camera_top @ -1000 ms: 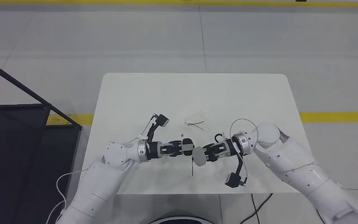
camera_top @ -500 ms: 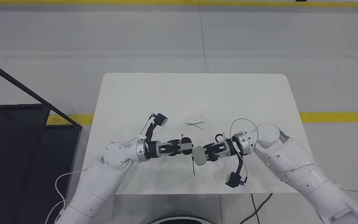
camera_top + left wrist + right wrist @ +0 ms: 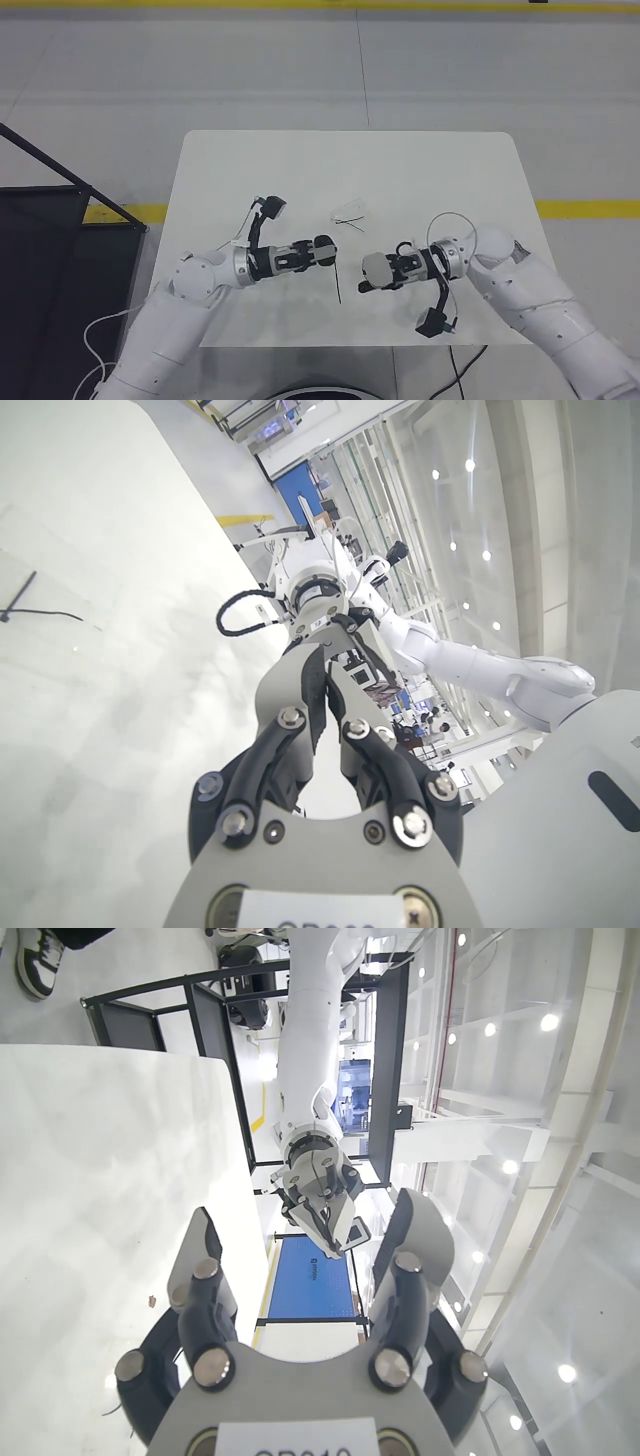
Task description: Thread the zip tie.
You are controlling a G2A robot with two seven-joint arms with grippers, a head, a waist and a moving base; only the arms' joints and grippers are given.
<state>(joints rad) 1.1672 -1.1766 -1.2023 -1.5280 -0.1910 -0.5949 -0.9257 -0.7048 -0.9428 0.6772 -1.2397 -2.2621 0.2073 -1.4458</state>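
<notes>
A thin black zip tie hangs over the white table near its front edge, between my two grippers. My left gripper is shut, its fingers pressed together. In the right wrist view a black strand of the zip tie runs along that left gripper. Facing it from a short gap away is my right gripper. Its jaws stand wide open in the right wrist view, with nothing between them.
A second black zip tie lies on a clear plastic sheet farther back on the table, also seen from the left wrist as a zip tie. A black frame stands left of the table.
The two grippers were tip to tip with the zip tie between them. They have now drawn apart: the right one opened and backed off, and the left one pulled back with the zip tie.
</notes>
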